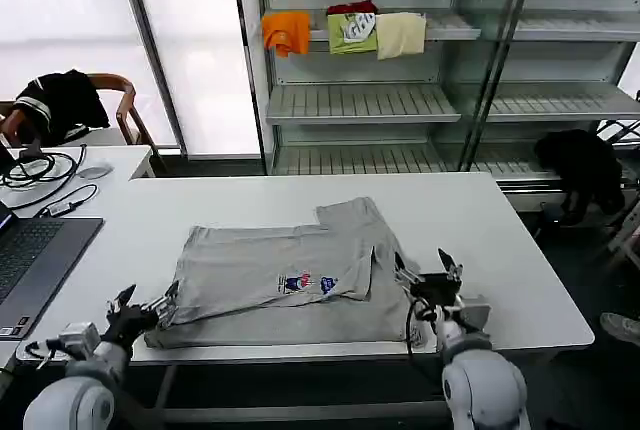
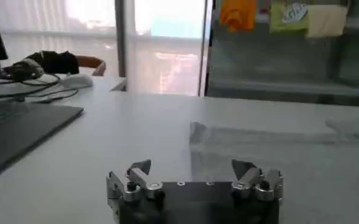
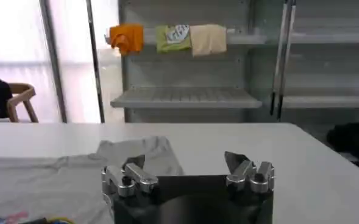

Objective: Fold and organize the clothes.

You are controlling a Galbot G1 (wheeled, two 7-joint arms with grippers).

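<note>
On the table: you have the grey T-shirt (image 1: 290,280) lying flat on the white table (image 1: 520,280), towards the near edge and about midway left to right, partly folded.
Shirt layout: one side panel is turned over the body, so the small multicolour print (image 1: 308,283) sits near the middle; a sleeve (image 1: 350,218) sticks out at the far right.
Left gripper: your left gripper (image 1: 143,309) sits at the shirt's near left corner, low over the table edge, jaws apart and holding nothing.
Right gripper: your right gripper (image 1: 428,270) sits just beside the shirt's right edge, jaws spread wide and empty, as the right wrist view confirms (image 3: 188,173).
How it will handle: judge it light, soft and limp; it will sag and drape from wherever you lift it, and a single layer may slide over the one beneath on the smooth tabletop.
Where to hold: pinch at hems and corners, taking all the layers at the near left corner and the right edge, so the fold carries over evenly.
Risk: catching only the top layer would likely undo the fold already made.
Surroundings: a laptop (image 1: 30,260) and cables (image 1: 45,175) lie at the far left, well apart from the shirt; orange, green and cream garments (image 1: 345,32) sit on the far shelf.
</note>
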